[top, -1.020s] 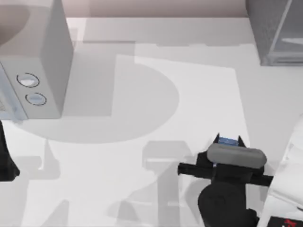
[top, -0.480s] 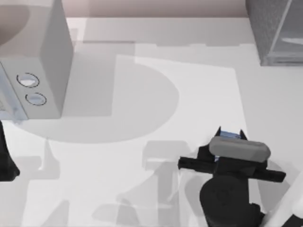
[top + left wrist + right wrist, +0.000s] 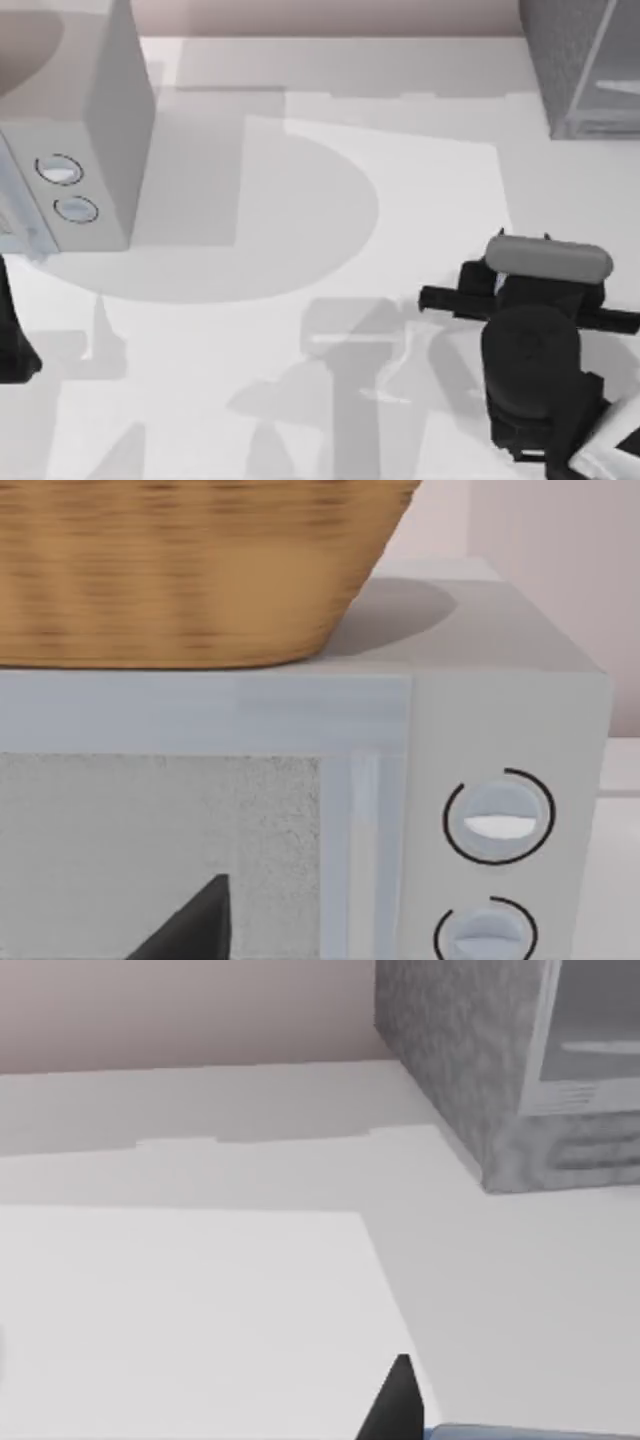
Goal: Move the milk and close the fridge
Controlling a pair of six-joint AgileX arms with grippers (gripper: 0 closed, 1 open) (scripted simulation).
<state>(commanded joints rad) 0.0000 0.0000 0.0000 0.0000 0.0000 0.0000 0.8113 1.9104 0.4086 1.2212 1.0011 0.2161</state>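
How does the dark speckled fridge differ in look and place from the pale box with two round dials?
The fridge is dark grey and speckled; the box with dials is smooth and pale grey. The fridge stands at the table's far right corner, the box at its left side. The box carries two round dials on its front and a woven basket on top; the fridge shows a paler panel with light trim. Both are large box-shaped appliances on the white table.
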